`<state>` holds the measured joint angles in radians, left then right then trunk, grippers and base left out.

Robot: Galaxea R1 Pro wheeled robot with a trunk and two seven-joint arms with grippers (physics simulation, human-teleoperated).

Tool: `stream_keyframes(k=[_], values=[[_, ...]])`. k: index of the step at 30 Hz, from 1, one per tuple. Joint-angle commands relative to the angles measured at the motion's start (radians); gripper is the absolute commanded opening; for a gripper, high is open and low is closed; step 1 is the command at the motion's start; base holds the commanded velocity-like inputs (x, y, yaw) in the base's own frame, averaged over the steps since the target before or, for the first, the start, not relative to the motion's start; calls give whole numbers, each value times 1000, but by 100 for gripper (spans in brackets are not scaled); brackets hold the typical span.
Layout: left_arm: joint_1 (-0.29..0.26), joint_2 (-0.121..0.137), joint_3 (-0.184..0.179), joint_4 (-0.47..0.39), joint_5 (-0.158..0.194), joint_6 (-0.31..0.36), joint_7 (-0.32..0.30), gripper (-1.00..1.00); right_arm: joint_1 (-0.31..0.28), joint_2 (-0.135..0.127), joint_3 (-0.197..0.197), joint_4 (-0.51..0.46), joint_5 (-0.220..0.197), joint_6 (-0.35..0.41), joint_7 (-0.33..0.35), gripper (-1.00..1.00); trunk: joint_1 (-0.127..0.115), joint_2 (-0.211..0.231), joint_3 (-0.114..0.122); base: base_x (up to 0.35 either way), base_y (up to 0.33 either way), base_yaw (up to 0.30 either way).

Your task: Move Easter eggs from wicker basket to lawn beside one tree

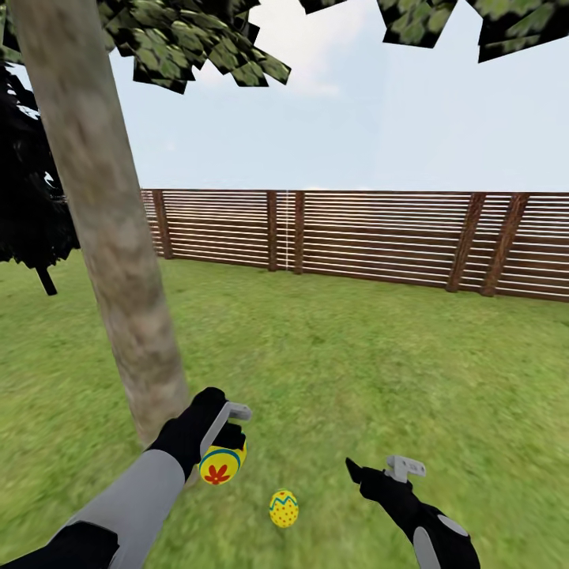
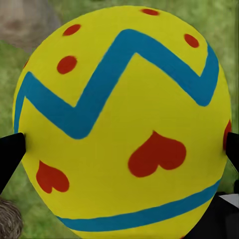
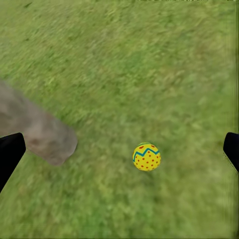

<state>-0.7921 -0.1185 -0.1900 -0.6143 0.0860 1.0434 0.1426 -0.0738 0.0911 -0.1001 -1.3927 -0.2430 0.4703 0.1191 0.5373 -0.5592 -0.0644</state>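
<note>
1. The left hand is clamped on a yellow egg with a blue zigzag band and red marks; its dark fingers press the egg's two sides, and it hangs low over the grass just beside the foot of the tree trunk
2. The right hand holds nothing and its fingers stand apart; below and ahead of it a second egg lies on the lawn, between the two hands and near the same trunk
3. No third egg can be made out from here, but a bit of the basket shows at the lower left edge of the left wrist view
4. The eggs look hard, smooth and rounded, so I would expect them to be light but slippery, apt to squirt out of a pinch or roll once set down; the widest part of the belly, where the left hand has it, seems the safest hold, and a low release should keep it from rolling off
5. No brand, label or writing can be read; the eggs carry only painted bands, dots and heart-like marks
6. A brown slatted fence runs well beyond both hands
</note>
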Motion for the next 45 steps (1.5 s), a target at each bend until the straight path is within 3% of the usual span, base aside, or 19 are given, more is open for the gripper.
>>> stream_keyframes(k=[1, 27, 45], values=[[-1, 0, -3, -1, 9, 4, 9, -100, -1, 1, -3, 0, -4, 5, 7, 100, 1, -2, -2, 230, -242, 0], [-1, 0, -3, -1, 10, 4, 9, -100, -1, 1, -3, -1, -3, 5, 5, 100, 1, -2, 5, 197, -193, 50], [-1, -3, -3, -1, 11, 4, 9, -100, -1, 1, -1, -1, -2, 5, 4, 100, 9, -16, 12, 31, -12, 137]])
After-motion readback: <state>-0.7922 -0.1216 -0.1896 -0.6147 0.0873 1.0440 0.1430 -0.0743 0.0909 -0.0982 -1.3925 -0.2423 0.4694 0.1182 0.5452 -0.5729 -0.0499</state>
